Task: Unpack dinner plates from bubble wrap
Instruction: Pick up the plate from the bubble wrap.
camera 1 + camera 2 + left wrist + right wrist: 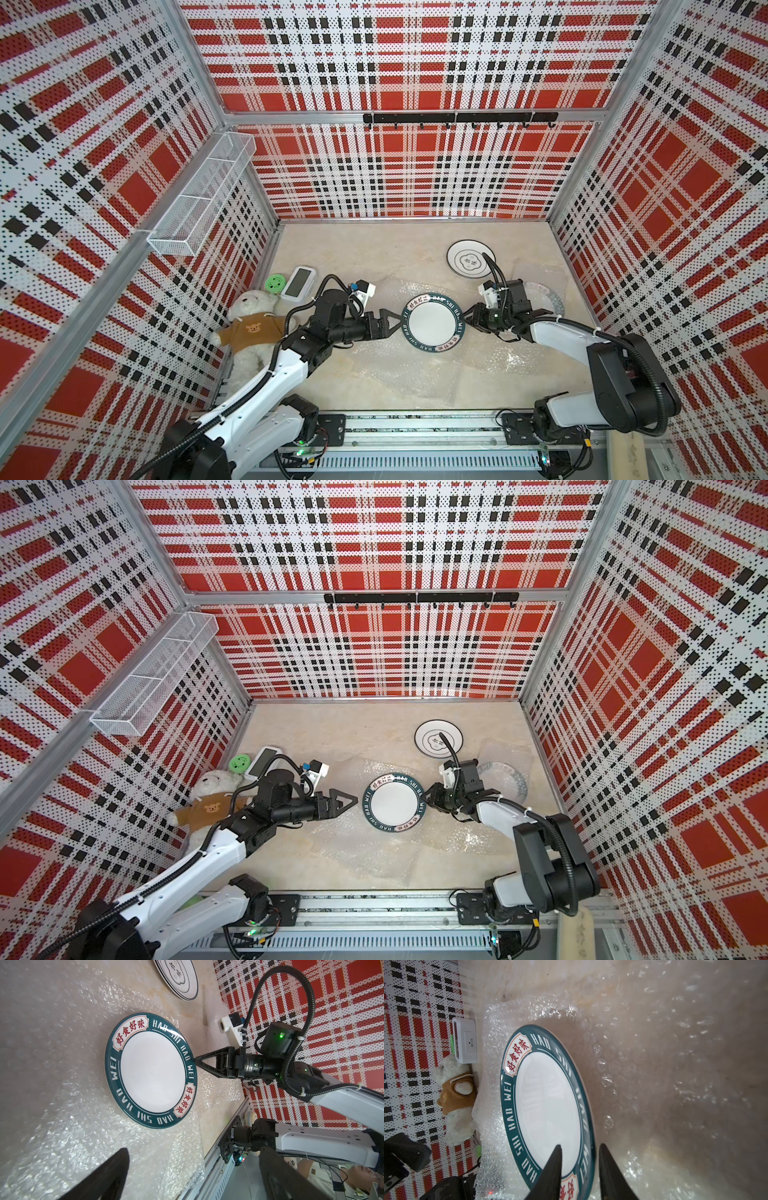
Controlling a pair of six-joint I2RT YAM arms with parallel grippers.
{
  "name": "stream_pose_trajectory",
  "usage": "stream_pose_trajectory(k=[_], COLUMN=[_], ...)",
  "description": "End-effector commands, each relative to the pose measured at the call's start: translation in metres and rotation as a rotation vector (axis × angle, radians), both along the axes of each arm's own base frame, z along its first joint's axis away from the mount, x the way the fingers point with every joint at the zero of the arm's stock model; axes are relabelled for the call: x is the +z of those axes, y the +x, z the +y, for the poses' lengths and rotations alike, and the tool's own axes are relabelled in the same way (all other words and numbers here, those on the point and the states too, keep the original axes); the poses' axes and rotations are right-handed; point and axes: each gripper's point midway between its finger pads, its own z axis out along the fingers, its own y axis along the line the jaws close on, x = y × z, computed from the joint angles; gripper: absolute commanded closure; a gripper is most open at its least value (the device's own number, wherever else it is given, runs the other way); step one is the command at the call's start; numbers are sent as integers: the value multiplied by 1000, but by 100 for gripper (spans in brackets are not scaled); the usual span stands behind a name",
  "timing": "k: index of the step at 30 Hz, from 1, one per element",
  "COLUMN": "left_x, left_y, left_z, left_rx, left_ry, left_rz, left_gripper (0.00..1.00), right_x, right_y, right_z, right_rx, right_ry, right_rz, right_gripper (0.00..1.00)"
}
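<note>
Looking over the pale stone-patterned tabletop (pixel 374 249), I see the clear, crinkled sheet of bubble wrap (pixel 79 1130) spread across the middle. On it, face up and fully uncovered, lies the round white ceramic dinner plate (pixel 432 323) with the dark green lettered band. I judge it stiff, glossy, fairly heavy and breakable. It wants a firm pinch across the rim and a level lift, since the glaze looks slippery and the film beneath may drag. My right claw (pixel 580 1148) sits at the plate's right edge, jaws narrow and astride the rim, one over the face and one beyond its edge. A sliver of gap shows, so it is not clamped. My left claw (pixel 397 321) hangs spread wide and empty just left of the plate, its tip close to the rim.
</note>
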Motion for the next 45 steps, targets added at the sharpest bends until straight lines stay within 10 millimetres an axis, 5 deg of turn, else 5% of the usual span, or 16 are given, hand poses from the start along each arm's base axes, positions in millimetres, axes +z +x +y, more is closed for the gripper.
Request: stream_pose_trajectory(k=[1,19,37,45], left_x=[12,11,5,12], left_y=[4,9,14,12], left_z=[1,3,13,10], left_rx=[5,20,62,45], left_ry=[-19,-17,4,-21], left_rz=[-38,-34,-24,-39], left_gripper=[1,1,1,1], right_x=[5,-9,96,121], right_y=[9,10,16,73], right_z=[6,8,-7,-72], right_rx=[6,13,-35,-258], right_ry=[32,34,31,84], right_rz=[-34,-7,-171,-213], right_gripper=[73,94,100,100])
